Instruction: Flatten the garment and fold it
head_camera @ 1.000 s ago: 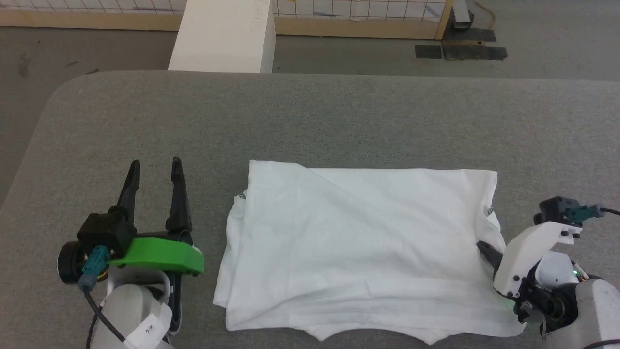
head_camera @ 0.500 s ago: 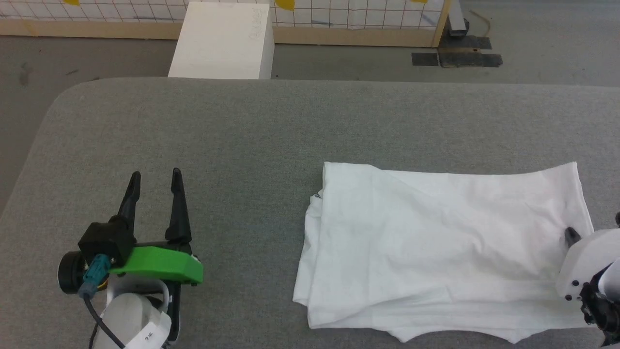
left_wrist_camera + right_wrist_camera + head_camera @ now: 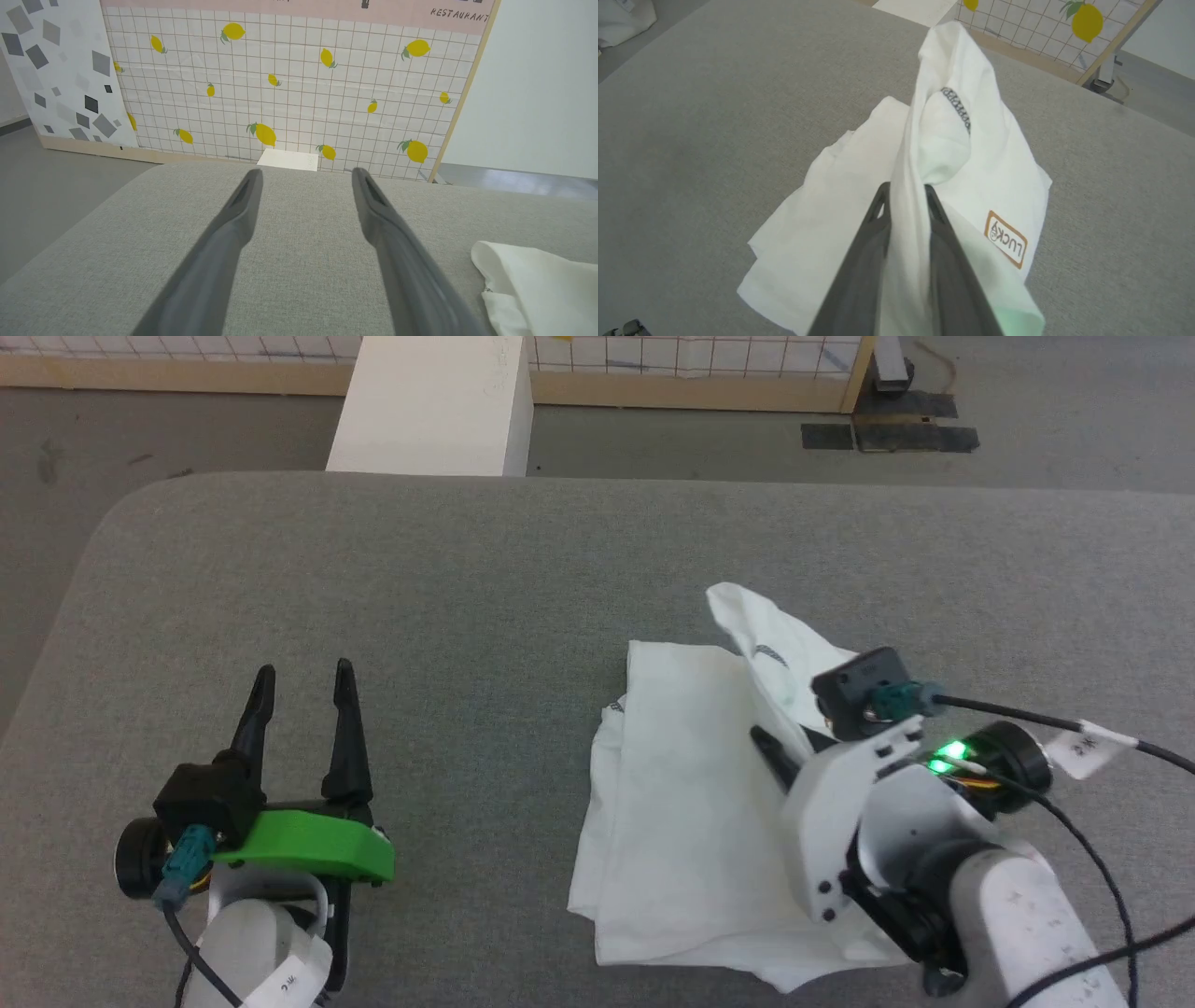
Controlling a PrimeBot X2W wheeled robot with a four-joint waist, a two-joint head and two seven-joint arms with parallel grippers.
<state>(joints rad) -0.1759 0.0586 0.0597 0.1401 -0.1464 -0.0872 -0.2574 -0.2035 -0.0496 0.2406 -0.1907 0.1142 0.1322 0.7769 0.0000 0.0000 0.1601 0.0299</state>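
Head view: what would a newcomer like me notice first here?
The large white thin-fabric garment lies half-folded right of centre on the grey fabric-covered table, one end lifted. The right gripper is shut on that lifted fabric, while the left gripper stands open at lower left.

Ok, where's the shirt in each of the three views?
Head view: shirt lies right of centre, in the lower half.
Left wrist view: shirt sits in the lower right corner.
Right wrist view: shirt is at the centre, a fold pinched in the right end effector.
Shared landmark: the white box, farther off than the shirt in all three.
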